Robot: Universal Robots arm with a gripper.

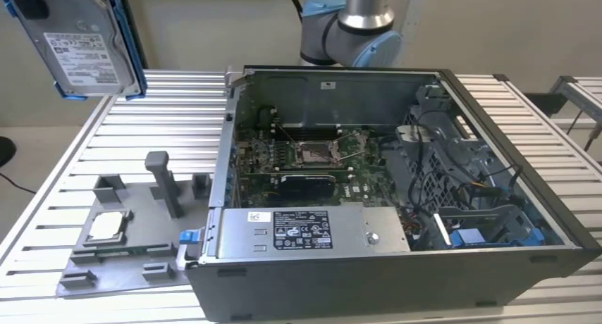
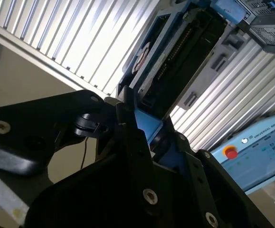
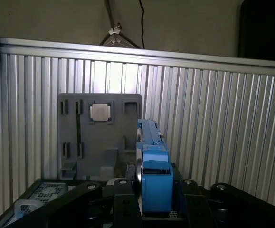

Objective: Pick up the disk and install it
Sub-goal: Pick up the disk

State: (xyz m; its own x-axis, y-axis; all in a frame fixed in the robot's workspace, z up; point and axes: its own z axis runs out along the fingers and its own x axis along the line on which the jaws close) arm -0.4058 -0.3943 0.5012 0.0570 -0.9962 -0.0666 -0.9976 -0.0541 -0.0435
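The disk (image 1: 84, 46) hangs high at the exterior view's left, clear of the slatted aluminium table (image 1: 56, 197) and well apart from the open computer case (image 1: 376, 285). It is clamped by the gripper (image 3: 154, 190). In the first wrist view the dark fingers (image 3: 123, 192) press on either side of the drive's blue carrier, which is seen edge-on.

The pick-up half of the job looks complete, with the drive in the air and touching nothing but the gripper. Installation is not yet done, as the drive is nowhere near the case interior.

Judging by the layout, seating the drive calls for carrying it across to the blue drive cage (image 1: 480, 232) at the case's near corner on the exterior view's right. It would then have to be turned from its near-upright hang so that the carrier lines up with that cage.

The drive is a flat silver-grey metal slab. Its white printed label faces the exterior camera, and blue plastic rails run down both long edges. It hangs slightly tilted. In the second wrist view its connector edge and dark underside show beyond the gripper.

Below it on the table lies a grey fixture tray (image 1: 132, 264), which holds a small square chip (image 1: 106, 227). Inside the case, the motherboard (image 1: 301, 158) sits behind a large grey box (image 1: 311, 232) with a black label. The robot arm (image 1: 362, 21) rises behind the case.
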